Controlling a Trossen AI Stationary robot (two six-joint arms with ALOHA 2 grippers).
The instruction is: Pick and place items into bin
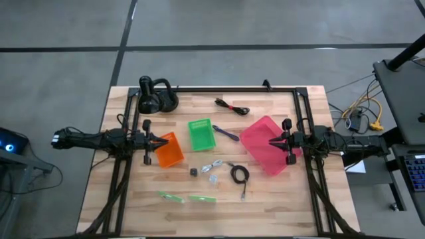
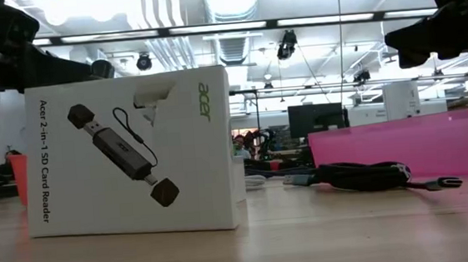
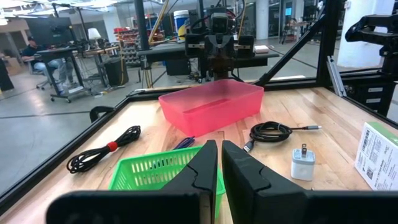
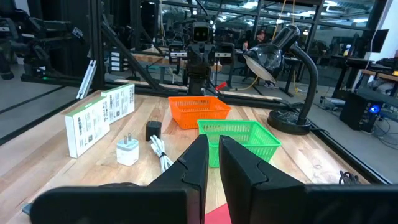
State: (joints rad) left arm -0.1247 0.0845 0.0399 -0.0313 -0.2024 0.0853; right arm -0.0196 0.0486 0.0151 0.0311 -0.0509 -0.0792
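Loose items lie flat on the wooden table: a black coiled cable (image 1: 239, 174) (image 3: 269, 131), a second black cable with a red tie (image 1: 231, 106) (image 3: 102, 149), a bundled purple cable (image 1: 226, 133), a small black cube (image 1: 193, 172) (image 4: 153, 130), a white charger with cord (image 1: 212, 166) (image 3: 303, 163), and two green-white boxes (image 1: 171, 196) (image 4: 87, 124). The pink bin (image 1: 265, 144) (image 3: 211, 106) stands right of centre. My left gripper (image 1: 154, 142) (image 3: 219, 168) hovers shut at the orange basket's left edge. My right gripper (image 1: 272, 141) (image 4: 211, 162) hovers shut over the pink bin. Both hold nothing.
An orange basket (image 1: 169, 150) and a green basket (image 1: 201, 133) stand mid-table. A black desk lamp (image 1: 156, 96) sits at the far left corner. A black frame borders the table. In the low view an Acer box (image 2: 131, 152) stands close in front. A person sits far off in the room.
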